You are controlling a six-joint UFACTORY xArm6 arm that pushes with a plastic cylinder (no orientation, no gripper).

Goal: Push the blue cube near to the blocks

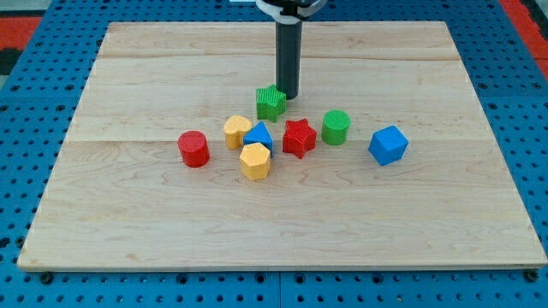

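The blue cube (388,145) sits at the view's right, apart from the other blocks. To its left stand a green cylinder (336,127) and a red star (299,138). Further left a blue triangular block (259,135) touches two yellow blocks, one above left (237,131) and one below (255,161). A red cylinder (193,148) stands at the far left of the group. A green star (271,102) lies above the cluster. My tip (286,95) rests just right of the green star, touching or nearly touching it, well up and left of the blue cube.
The blocks lie on a light wooden board (128,222) set on a blue pegboard surface (17,171). The dark rod comes down from the view's top centre.
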